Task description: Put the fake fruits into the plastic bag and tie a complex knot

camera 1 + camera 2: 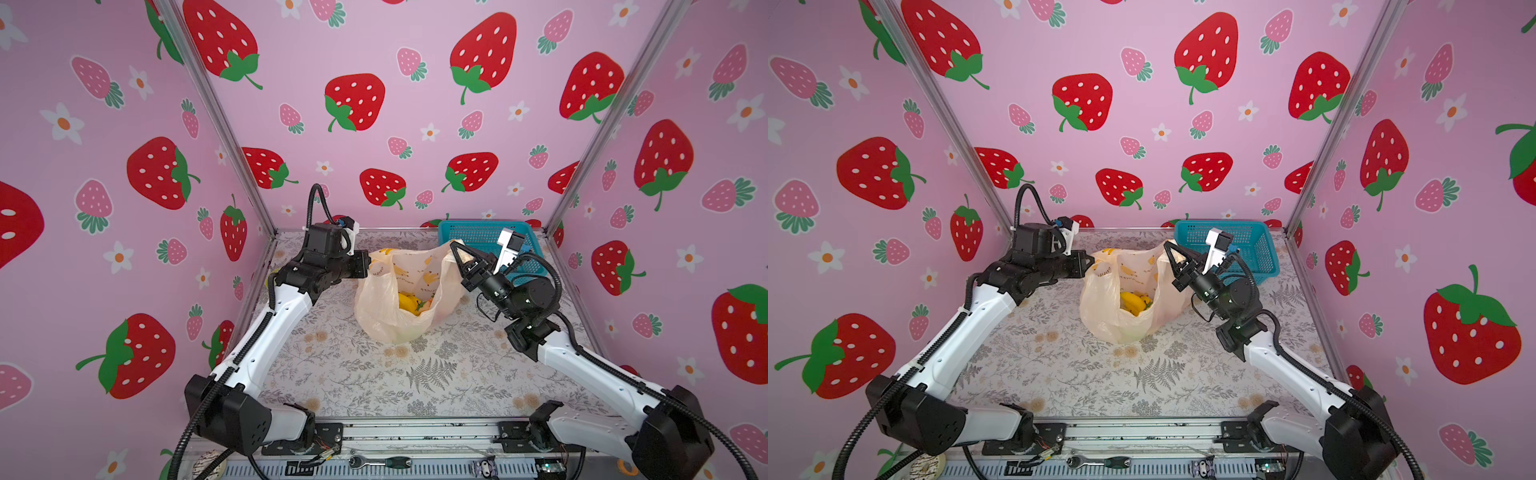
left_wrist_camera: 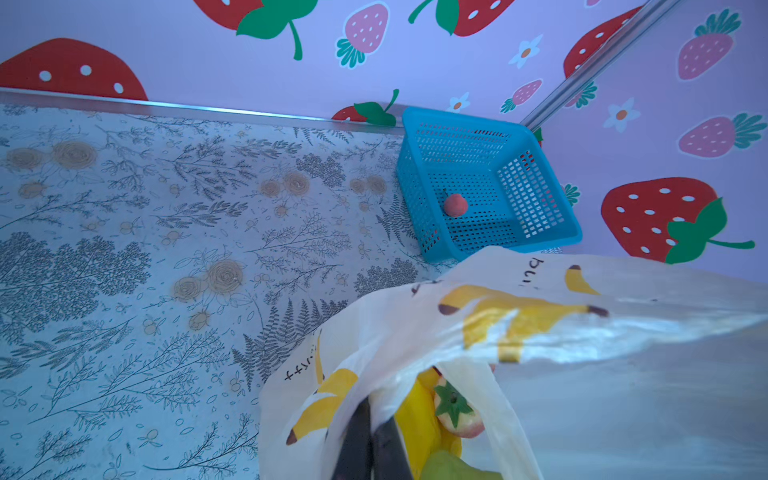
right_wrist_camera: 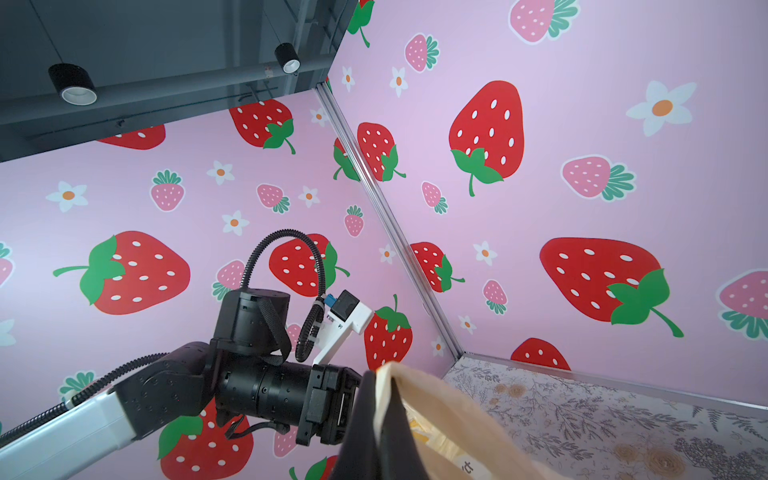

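Container 1: thin translucent pale-peach plastic bag (image 1: pixel 380 299), banana-printed and crinkled, standing mouth-up at the middle of the grey floral-print tabletop (image 1: pixel 374 374).
Contents: bunch of smooth yellow plastic bananas (image 2: pixel 417 415); one red-pink strawberry with green top (image 2: pixel 457 411); one lumpy green fruit (image 2: pixel 453 469).

Container 2: blue plastic mesh basket (image 2: pixel 415 199), rectangular, in the far right corner just behind the bag.
Contents: one small round red-pink fruit (image 2: pixel 455 205).

Left gripper (image 1: pixel 368 264): jaws closed, pinching the bag's left rim.
Right gripper (image 1: pixel 456 248): jaws closed on the bag's right handle strip, raised.
The two handles are held apart.
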Robot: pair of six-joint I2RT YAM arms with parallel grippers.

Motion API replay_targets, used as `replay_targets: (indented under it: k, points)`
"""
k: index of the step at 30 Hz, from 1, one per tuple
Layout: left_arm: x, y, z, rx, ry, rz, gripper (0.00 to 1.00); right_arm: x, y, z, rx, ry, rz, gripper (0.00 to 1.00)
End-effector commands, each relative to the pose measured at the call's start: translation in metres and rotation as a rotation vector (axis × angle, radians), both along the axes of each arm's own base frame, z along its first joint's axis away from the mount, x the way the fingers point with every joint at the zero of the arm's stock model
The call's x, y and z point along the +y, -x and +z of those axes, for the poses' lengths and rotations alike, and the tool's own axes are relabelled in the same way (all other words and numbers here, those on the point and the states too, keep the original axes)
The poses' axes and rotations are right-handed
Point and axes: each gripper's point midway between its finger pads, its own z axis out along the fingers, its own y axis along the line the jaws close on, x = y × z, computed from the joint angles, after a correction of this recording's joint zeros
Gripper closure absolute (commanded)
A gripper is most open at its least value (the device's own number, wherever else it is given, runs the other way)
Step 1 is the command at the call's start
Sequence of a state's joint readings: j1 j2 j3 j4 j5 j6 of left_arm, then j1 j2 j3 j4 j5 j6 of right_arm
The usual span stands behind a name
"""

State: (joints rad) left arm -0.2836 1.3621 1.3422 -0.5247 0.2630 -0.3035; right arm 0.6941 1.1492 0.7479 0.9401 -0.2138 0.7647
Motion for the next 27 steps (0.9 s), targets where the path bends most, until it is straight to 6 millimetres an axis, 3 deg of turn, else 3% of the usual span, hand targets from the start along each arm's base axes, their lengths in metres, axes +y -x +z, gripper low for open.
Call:
replay_targets:
  k: [1, 3, 9, 16, 20, 27]
  points:
    - [0.017, -0.001, -0.001, -0.003, -0.019, 0.059, 0.98, -0.001, 0.001, 0.008, 0.001, -0.097, -0.023, 1.00]
    - [0.018, -0.001, 0.000, 0.003, -0.017, 0.064, 0.93, 0.006, -0.002, 0.001, 0.025, -0.100, -0.018, 1.00]
    - [0.021, 0.012, 0.010, 0.030, -0.006, 0.090, 0.65, 0.028, -0.016, -0.026, 0.108, -0.093, 0.032, 1.00]
    - [0.027, 0.044, 0.023, -0.027, -0.071, 0.136, 0.48, 0.034, -0.020, -0.029, 0.112, -0.075, 0.034, 1.00]
    - [0.010, 0.065, 0.034, -0.106, -0.135, 0.095, 0.44, 0.035, -0.021, -0.030, 0.111, -0.062, 0.024, 1.00]
    - [-0.048, 0.098, 0.061, -0.241, -0.159, -0.107, 0.44, 0.036, -0.023, -0.030, 0.110, -0.016, 0.011, 1.00]
